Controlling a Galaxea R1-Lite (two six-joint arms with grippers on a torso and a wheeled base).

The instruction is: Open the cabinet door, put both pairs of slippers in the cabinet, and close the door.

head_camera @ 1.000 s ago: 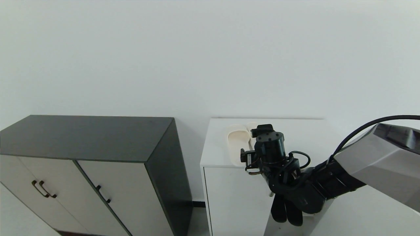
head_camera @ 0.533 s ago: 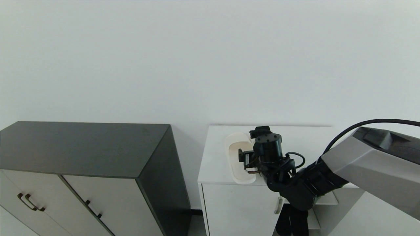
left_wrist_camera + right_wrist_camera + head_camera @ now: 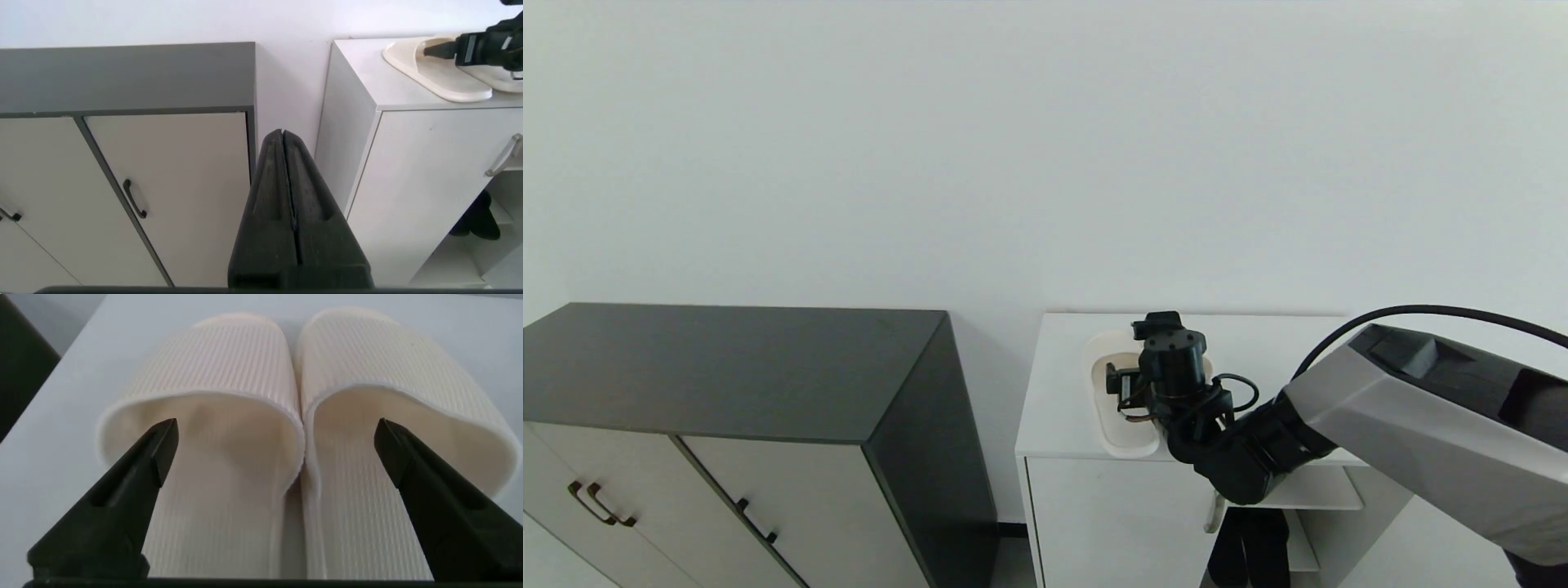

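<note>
The right claw's fingers are matte black wedges; behind it sits a black cylindrical wrist with thin looped wires; farther back, a pale grey angular shell carries a thick black cable.

On the flat top of a boxy white cabinet, a pair of cream ribbed soft slippers, lying side by side and touching, toward the top's left side and close to its front edge. Inside, under a thin white shelf, a pair of black slippers, close together; on a lower board or the floor, impossible to tell. Just to the left, standing apart, a wider pale-doored cabinet with a dark grey matte top.
</note>
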